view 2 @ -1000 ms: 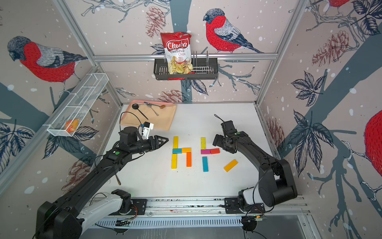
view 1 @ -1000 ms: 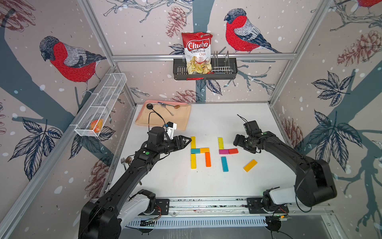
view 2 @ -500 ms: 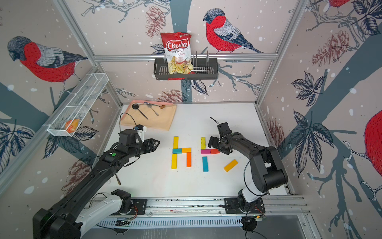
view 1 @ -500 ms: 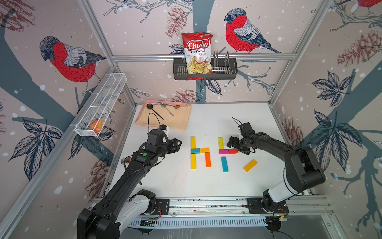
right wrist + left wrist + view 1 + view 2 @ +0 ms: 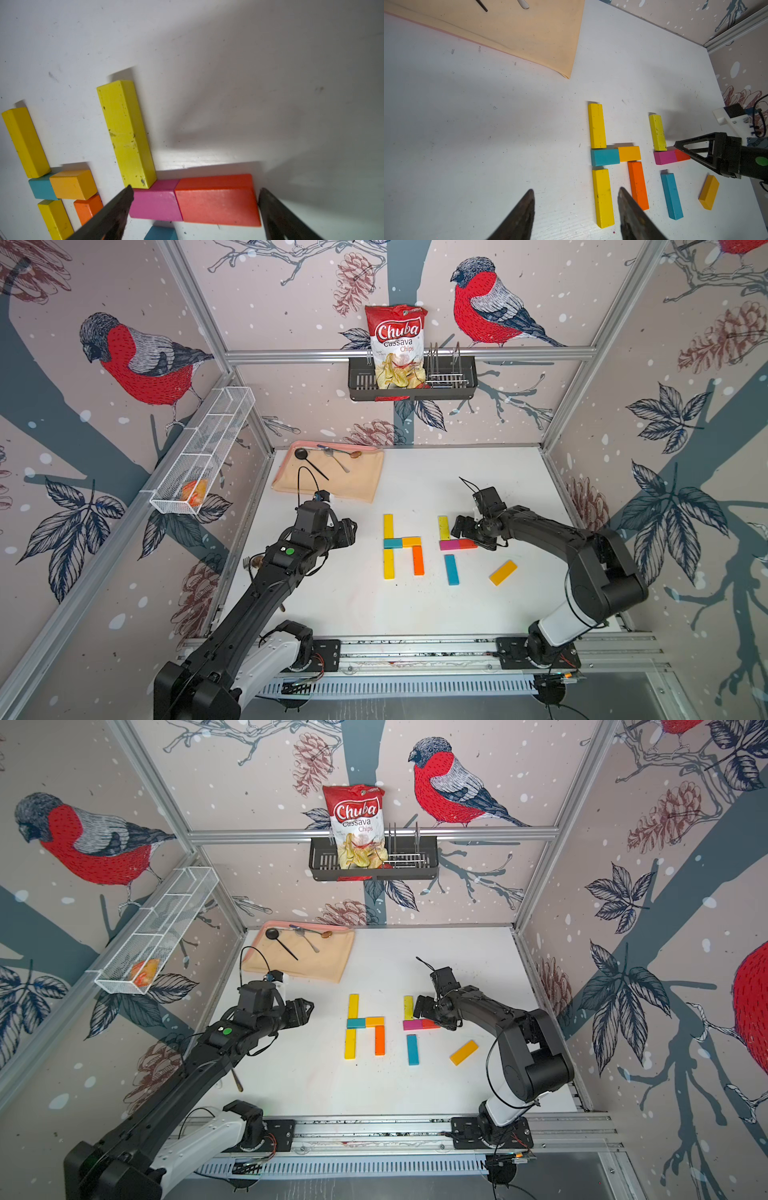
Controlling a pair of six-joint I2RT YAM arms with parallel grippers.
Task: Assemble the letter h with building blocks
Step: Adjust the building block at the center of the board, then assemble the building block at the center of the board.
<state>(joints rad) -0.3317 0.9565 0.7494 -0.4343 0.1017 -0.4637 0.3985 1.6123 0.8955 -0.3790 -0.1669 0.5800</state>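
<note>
Two groups of building blocks lie flat on the white table [image 5: 415, 605]. The left group has two yellow blocks [image 5: 388, 526] [image 5: 389, 563], a teal one [image 5: 392, 543], an amber one [image 5: 411, 541] and an orange one [image 5: 418, 560]. The right group has a yellow block [image 5: 443, 527], a magenta block [image 5: 155, 199] joined end to end with a red block [image 5: 216, 199], and a teal block [image 5: 451, 569]. A loose amber block [image 5: 503, 572] lies askew to the right. My right gripper [image 5: 195, 194] is open, its jaws flanking the magenta-red row. My left gripper [image 5: 576, 190] is open and empty, left of the left group.
A peach cloth [image 5: 357, 477] with spoons lies at the back left. A black rack [image 5: 411, 385] with a chips bag hangs on the back wall. A white wire basket [image 5: 199, 456] runs along the left wall. A utensil [image 5: 253, 562] lies at the table's left edge.
My left gripper has drawn back leftward from the left group. My right gripper has moved left and now straddles the magenta-red row.
</note>
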